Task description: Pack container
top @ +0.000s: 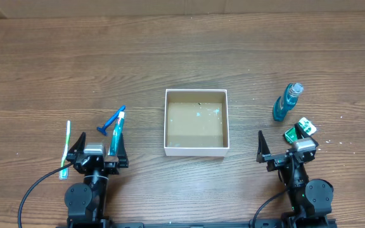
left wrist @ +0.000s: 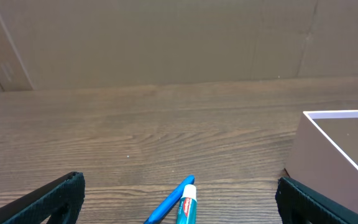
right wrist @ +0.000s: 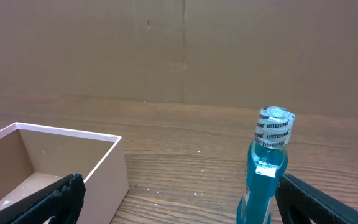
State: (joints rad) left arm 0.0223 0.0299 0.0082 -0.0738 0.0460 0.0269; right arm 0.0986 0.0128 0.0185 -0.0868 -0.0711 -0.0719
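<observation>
The container (top: 196, 93), a square white-walled box with a brown floor, sits at the table's middle; it holds nothing. Its wall shows in the left wrist view (left wrist: 328, 155) and the right wrist view (right wrist: 107, 171). A blue razor (top: 113, 121) and a toothpaste tube (top: 116, 139) lie just ahead of my left gripper (top: 99, 149), which is open and empty; both show in its wrist view (left wrist: 169, 205) (left wrist: 187, 202). A blue mouthwash bottle (top: 286, 102) stands ahead of my right gripper (top: 285, 147), open and empty, and shows in its wrist view (right wrist: 266, 174).
A white and green toothbrush (top: 66, 149) lies left of the left gripper. A small green packet (top: 300, 130) lies by the right gripper. A cardboard wall (right wrist: 179, 50) backs the table.
</observation>
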